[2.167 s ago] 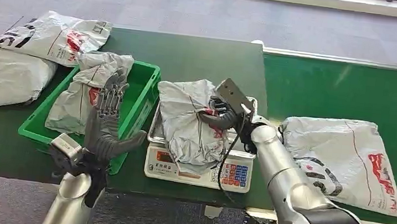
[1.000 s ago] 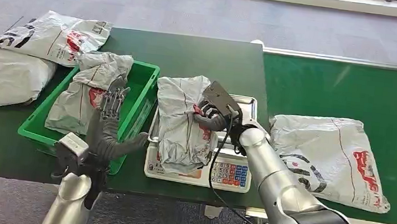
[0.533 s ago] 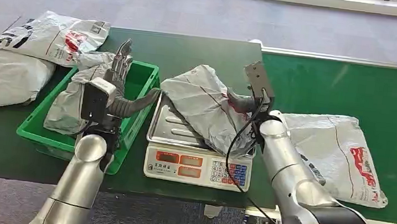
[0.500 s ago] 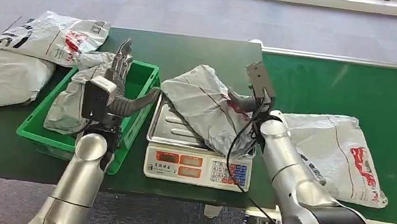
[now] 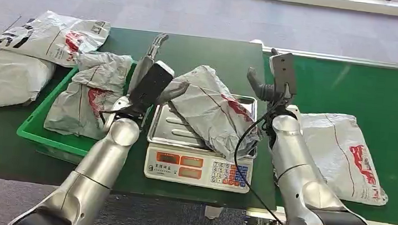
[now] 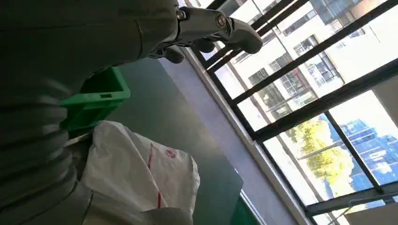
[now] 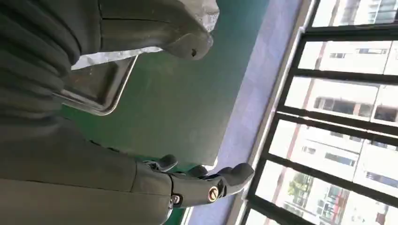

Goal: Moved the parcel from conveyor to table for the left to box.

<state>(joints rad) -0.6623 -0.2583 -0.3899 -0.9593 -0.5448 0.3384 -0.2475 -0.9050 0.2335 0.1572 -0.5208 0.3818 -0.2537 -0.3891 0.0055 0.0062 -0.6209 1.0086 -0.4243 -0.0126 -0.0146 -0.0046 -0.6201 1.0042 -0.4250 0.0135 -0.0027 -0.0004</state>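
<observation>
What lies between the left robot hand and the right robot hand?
In the head view, the grey parcel on the scale's steel tray lies between the left robot hand and the right robot hand.

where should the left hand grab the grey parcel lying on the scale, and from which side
Probably the raised upper-left end of the grey parcel, coming from the green bin side. That end juts up off the scale tray toward the left hand, which is open beside it. The parcel's lower end sags over the tray rim near the right hand, so it is harder to close around.
</observation>
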